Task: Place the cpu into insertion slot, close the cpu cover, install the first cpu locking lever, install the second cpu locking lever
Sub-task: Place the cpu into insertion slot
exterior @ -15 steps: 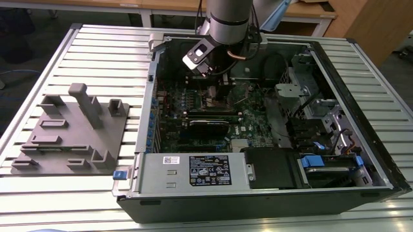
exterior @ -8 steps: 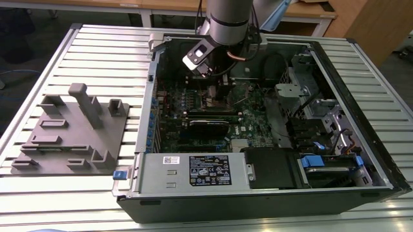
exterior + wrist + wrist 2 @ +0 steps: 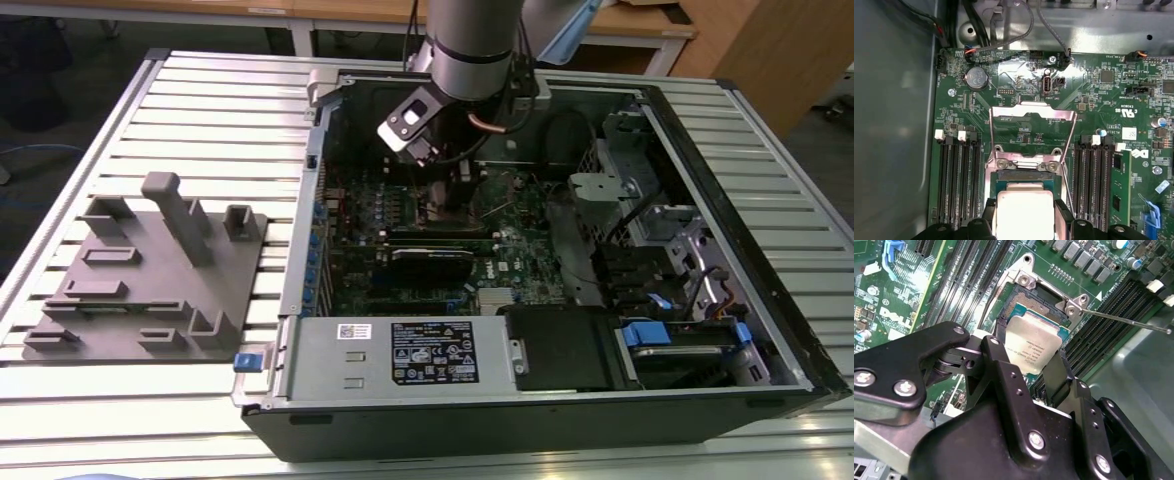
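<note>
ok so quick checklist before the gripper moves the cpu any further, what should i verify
1. Grip: gripper shut on the cpu - ok.
2. cpu cover swung open, off the insertion slot - ok.
3. Locking lever released, sticking out to the side - ok.
4. cpu square to the slot - cannot tell.
5. Slot free of debris - cannot tell, the cpu hides part of it.

— Where is the cpu (image 3: 1034, 347)?
— A silver square, right over the dark insertion slot (image 3: 1026, 176).
— And the cpu cover (image 3: 1032, 112)?
— Open. The shiny frame lies flipped back past the slot.
</note>
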`<state>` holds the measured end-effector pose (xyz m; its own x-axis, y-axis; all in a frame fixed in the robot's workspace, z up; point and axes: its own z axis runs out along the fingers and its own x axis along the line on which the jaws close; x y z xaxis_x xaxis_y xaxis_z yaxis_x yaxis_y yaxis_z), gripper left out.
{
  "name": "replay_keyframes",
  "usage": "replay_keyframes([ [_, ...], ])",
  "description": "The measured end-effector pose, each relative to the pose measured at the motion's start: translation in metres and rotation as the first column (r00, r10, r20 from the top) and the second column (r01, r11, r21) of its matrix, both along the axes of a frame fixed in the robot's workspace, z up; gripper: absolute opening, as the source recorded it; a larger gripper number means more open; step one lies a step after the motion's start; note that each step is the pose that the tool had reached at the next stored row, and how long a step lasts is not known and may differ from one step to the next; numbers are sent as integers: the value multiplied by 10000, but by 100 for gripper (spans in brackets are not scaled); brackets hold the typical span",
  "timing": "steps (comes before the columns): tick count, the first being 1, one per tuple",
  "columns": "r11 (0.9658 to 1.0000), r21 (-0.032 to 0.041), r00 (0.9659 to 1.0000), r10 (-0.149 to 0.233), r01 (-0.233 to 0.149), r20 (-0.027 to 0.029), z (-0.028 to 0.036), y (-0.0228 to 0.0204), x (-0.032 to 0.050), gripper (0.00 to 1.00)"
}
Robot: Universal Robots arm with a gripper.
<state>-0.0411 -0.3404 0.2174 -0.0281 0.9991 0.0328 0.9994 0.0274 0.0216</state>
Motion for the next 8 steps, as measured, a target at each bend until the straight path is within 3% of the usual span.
replay_keyframes([
  [8, 10000, -2, 10000, -2, 2, -1, -19, -5, -1, 54],
])
